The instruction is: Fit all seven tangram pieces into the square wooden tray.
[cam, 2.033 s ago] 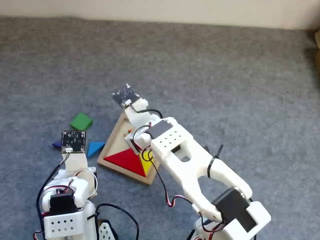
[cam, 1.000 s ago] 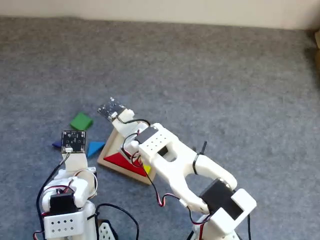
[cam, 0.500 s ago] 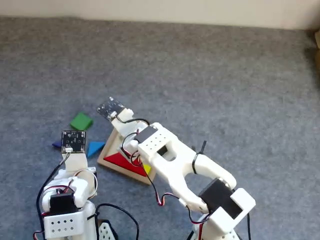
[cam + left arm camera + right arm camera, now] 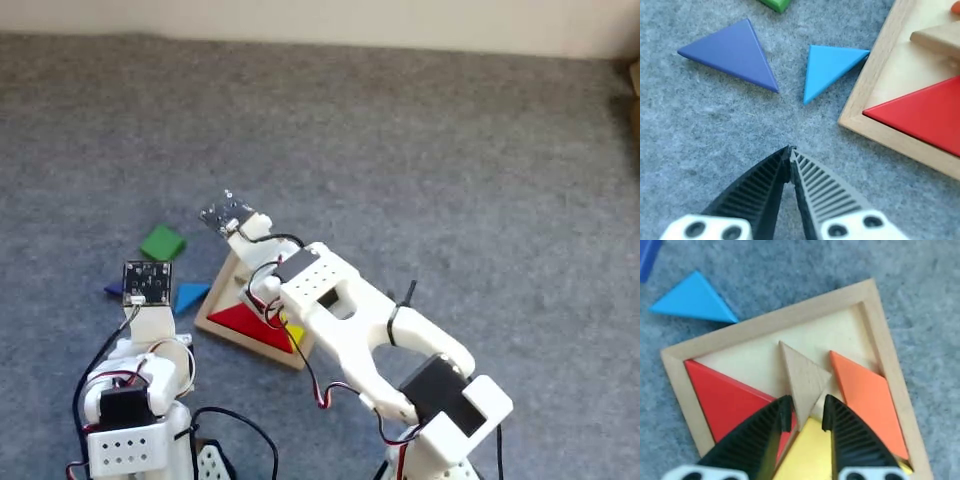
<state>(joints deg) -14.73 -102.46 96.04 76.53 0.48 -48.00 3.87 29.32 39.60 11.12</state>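
The right gripper (image 4: 807, 409) hangs over the tray with its two fingers a little apart. Between them sits one corner of the plain wooden triangle (image 4: 802, 374), and I judge that the gripper is placing or adjusting this piece, though I cannot tell whether the pads press on it. Just beside the gripper on one side lies the large red triangle (image 4: 726, 392), and directly under it is the yellow piece (image 4: 807, 452). On the other side is the orange parallelogram (image 4: 867, 390). All four pieces are inside the square wooden tray (image 4: 770, 321), so the open area beyond the wooden triangle is probably kept for the remaining pieces. Farther out, past the tray rim, the light blue triangle (image 4: 692, 300) lies on the grey felt counter (image 4: 790, 265). The left gripper (image 4: 790, 151) has its fingers together and holds nothing. It rests low over the felt, and ahead of it lie the same light blue triangle and the dark blue triangle (image 4: 732, 50). Farther off is the green piece (image 4: 774, 4). These three are outside the tray, within easy reach of this gripper.
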